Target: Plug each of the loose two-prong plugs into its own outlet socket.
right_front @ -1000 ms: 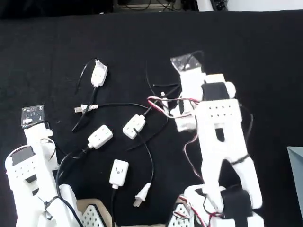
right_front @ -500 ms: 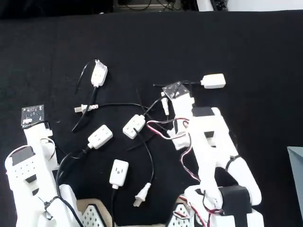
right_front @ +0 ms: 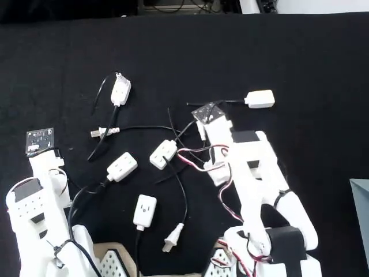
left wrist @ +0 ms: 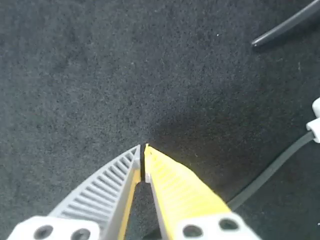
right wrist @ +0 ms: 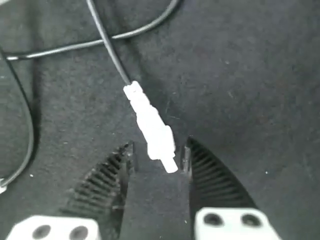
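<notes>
My right gripper (right wrist: 156,159) is open and low over the black cloth, with a white two-prong plug (right wrist: 150,129) lying between its fingertips; neither finger touches it. In the high view this gripper (right_front: 204,118) sits mid-table, just right of a white outlet socket (right_front: 259,98). More sockets lie at the back left (right_front: 120,90), in the middle (right_front: 163,153) (right_front: 121,166) and near the front (right_front: 144,210). Loose plugs rest at the left (right_front: 101,132) and the front (right_front: 173,236). My left gripper (left wrist: 143,150) is shut on nothing, just above bare cloth.
Black cords (right_front: 183,196) loop among the sockets and under the right arm (right_front: 259,184). The left arm (right_front: 31,202) stands at the front left corner. One cord (left wrist: 272,170) runs beside the left gripper. Open cloth stretches across the back and far right.
The right arm has drawn back from the far right socket, uncovering it, and come down towards the middle over the plug. The left arm has kept still.
</notes>
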